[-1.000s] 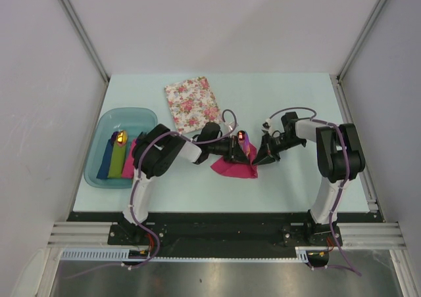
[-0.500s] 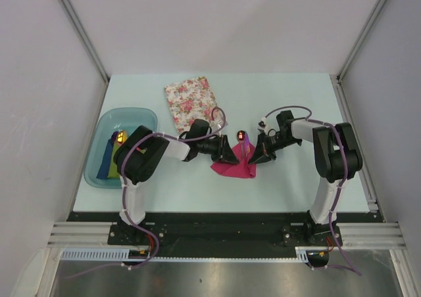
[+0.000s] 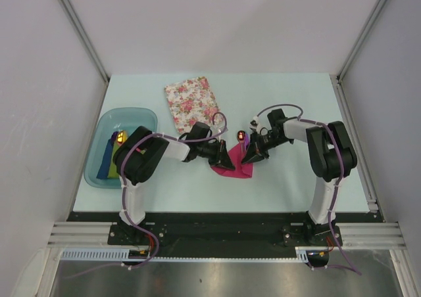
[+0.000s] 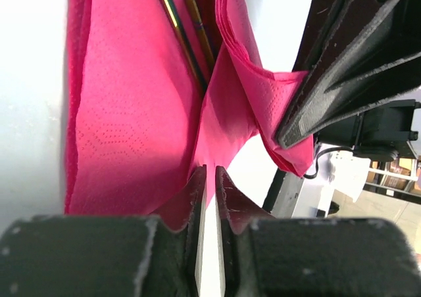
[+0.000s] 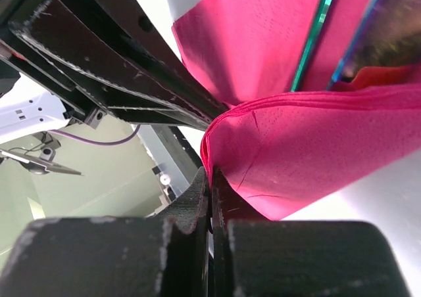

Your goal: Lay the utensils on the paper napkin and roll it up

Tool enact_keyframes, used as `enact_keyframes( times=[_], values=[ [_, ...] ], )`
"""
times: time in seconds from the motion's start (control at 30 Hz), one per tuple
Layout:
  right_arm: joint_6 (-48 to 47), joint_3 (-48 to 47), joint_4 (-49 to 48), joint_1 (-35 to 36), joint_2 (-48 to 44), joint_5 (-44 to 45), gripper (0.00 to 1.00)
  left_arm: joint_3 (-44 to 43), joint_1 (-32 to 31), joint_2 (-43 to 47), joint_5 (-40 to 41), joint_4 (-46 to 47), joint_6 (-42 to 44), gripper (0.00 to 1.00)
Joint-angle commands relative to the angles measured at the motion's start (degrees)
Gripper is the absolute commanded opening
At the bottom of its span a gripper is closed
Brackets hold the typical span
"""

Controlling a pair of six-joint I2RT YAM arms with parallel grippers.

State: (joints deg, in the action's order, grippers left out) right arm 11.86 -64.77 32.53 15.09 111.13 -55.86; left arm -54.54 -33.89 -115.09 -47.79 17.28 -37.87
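1. The paper napkin [image 3: 231,164] is lying near the middle of the table [image 3: 296,106], under the two claws. The utensils [image 5: 388,21] are lying on it, with the red-orange spoon bowl [image 3: 241,136] showing at the napkin's far edge.
2. The right gripper [image 5: 210,175] is being held fully closed. As far as can be judged, the turned-over right edge of the napkin is being pinched at its tips, so that a flap is being held up over the handles.
3. The left gripper [image 4: 210,179] is being held over the middle of the napkin with its jaws almost together, only a thin slit showing. Whether any paper is being caught in that slit cannot be told.
4. Tearing is being risked. The sheet is thin, and any pull from both sides at once would be taken by the fold line.
5. Slippage is also being risked. The slim metal handles are lying loose, so a flap dragged across them could push them out of line or out of the open far end.
6. If nothing is being held on the left, the whole napkin is likely to be slid along the table by the right claw instead of being wrapped.
7. A knock between the claws is being invited, since both are being held very near each other over the same small sheet.
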Motion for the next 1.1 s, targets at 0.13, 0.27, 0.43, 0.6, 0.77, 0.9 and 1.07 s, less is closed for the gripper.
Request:
enact_keyframes(
  times=[0.13, 0.27, 0.43, 0.6, 0.77, 0.9, 1.07],
  values=[
    [2.29, -3.34, -3.62, 3.45, 1.89, 1.01, 0.0, -2.06, 0.05, -0.31, 0.59, -0.58, 2.62, 0.12],
    [2.21, -3.69, -4.32, 4.59, 2.77, 1.71, 0.0, -2.23, 0.05, -0.58, 0.51, -0.58, 2.71, 0.12],
    [1.94, -3.34, -5.29, 5.12, 4.09, 2.85, 0.0, -2.15, 0.05, -0.67, 0.16, -0.4, 2.54, 0.12],
    [2.38, -3.25, -6.96, 5.65, 5.32, 3.12, 0.0, -1.01, 0.58, 1.7, -0.37, -0.31, 2.36, 0.14],
    [2.38, -3.08, -8.27, 5.91, 6.11, 3.38, 0.0, 0.75, 2.59, 5.13, -0.46, -1.1, 2.97, 0.17],
    [2.82, -2.99, -9.15, 5.91, 6.55, 3.3, 0.0, 2.25, 4.44, 8.03, -0.55, -3.9, 4.46, 0.2],
    [3.43, -3.34, -10.56, 6.7, 6.73, 2.95, 0.0, 4.62, 6.2, 10.67, -0.29, -4.8, 5.35, 0.21]
  ],
)
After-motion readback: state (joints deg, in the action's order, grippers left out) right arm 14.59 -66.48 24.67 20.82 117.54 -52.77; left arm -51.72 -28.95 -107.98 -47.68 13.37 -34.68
